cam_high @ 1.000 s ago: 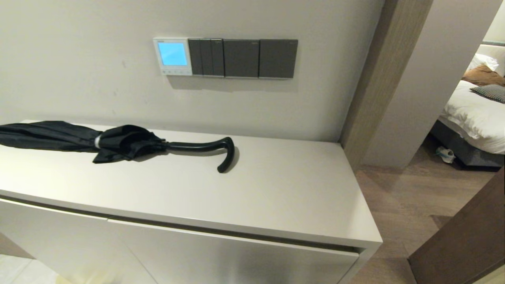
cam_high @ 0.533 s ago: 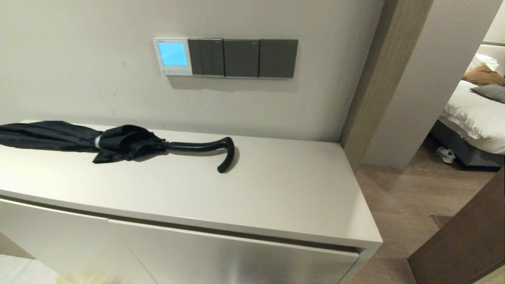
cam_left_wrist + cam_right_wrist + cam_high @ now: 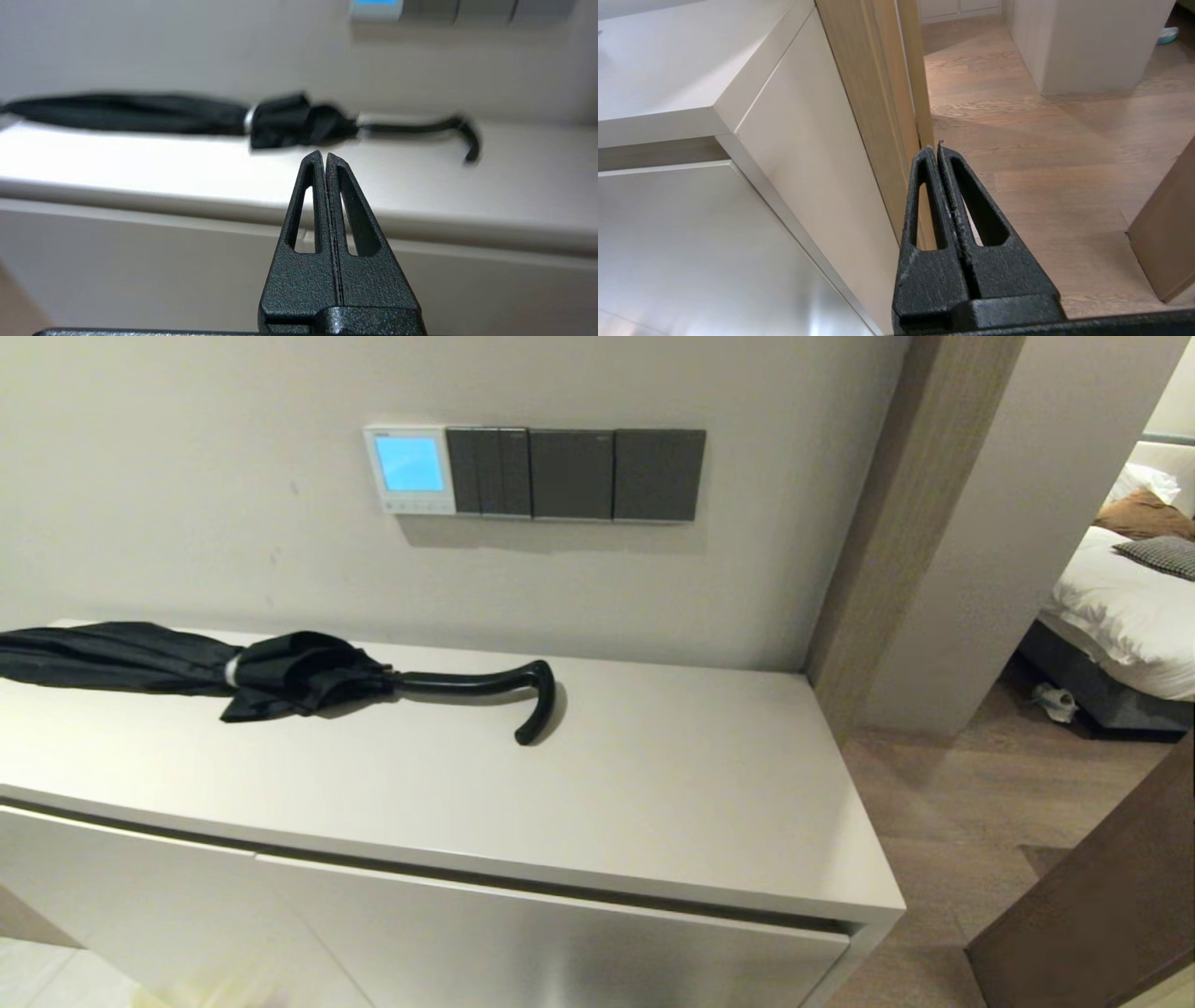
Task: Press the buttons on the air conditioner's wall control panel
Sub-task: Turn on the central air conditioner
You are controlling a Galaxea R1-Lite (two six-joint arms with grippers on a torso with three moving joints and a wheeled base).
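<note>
The air conditioner's wall control panel (image 3: 408,469) is a small white thermostat with a glowing blue screen, on the wall above the cabinet. The buttons (image 3: 412,506) form a tiny pale row under the screen. The panel also shows at the edge of the left wrist view (image 3: 375,9). Neither arm shows in the head view. My left gripper (image 3: 325,154) is shut and empty, low in front of the cabinet, pointing towards the umbrella and wall. My right gripper (image 3: 935,147) is shut and empty, beside the cabinet's right end, over the wooden floor.
Dark grey switch plates (image 3: 571,473) sit right of the panel. A black folded umbrella (image 3: 271,674) with a hooked handle lies on the white cabinet top (image 3: 653,784). A wooden door frame (image 3: 873,523) stands to the right, with a bed (image 3: 1120,607) beyond.
</note>
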